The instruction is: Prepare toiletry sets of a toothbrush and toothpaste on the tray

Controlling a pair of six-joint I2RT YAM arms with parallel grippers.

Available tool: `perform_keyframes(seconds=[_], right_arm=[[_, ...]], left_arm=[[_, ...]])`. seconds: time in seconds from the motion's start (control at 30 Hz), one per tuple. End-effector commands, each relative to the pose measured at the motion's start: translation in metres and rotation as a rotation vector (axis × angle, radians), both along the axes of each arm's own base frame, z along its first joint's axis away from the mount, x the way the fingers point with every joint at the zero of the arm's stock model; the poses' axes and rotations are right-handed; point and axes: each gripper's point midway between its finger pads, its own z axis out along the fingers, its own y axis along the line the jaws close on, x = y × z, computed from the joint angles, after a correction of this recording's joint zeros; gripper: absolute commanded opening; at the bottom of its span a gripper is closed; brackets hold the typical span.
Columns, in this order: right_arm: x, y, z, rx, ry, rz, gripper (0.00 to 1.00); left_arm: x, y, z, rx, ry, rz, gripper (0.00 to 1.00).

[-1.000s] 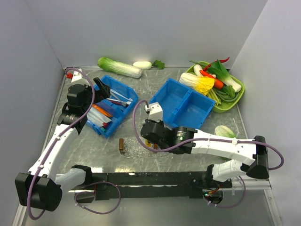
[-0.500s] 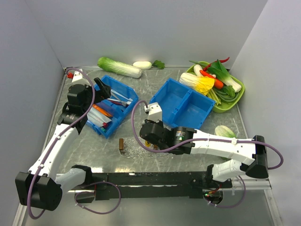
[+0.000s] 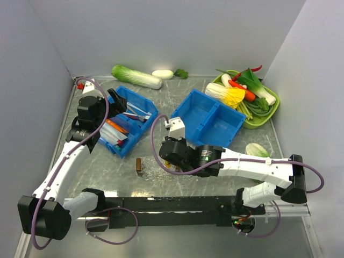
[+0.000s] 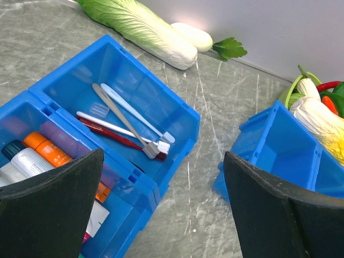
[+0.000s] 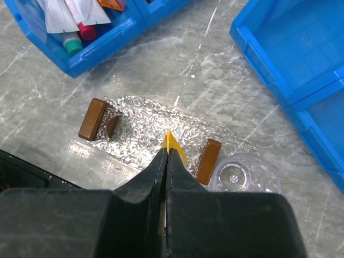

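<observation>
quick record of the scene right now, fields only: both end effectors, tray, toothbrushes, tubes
left end effector: open, holding nothing, above the blue bin
right end effector: shut, above the tray
tray: clear, bumpy, brown handle at each end
yellow sliver: at the right fingertips; held or lying on the tray, cannot tell
toothbrushes: several, in one bin compartment
tubes: in the same bin's other compartment

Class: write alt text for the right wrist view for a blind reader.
The right gripper, shut with a yellow sliver at its tips, hangs over the clear crinkly tray with brown handles. Blue bins lie beyond, one holding tubes; a small clear dish sits beside the tray.
</observation>
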Motion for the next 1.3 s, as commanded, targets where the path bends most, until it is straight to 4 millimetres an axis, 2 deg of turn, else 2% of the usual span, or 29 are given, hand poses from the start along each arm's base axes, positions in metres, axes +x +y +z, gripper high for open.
perform_keyframes(seconds=[0.0, 1.27], right_arm=[[0.005, 0.004, 0.013, 0.022, -0.03, -0.036, 0.0], [0.011, 0.005, -0.022, -0.021, -0.031, -0.085, 0.0]], left_arm=[[0.004, -0.003, 0.012, -0.016, -0.041, -0.014, 0.96], [0.004, -0.005, 0.01, -0.017, -0.034, -0.019, 0.96]])
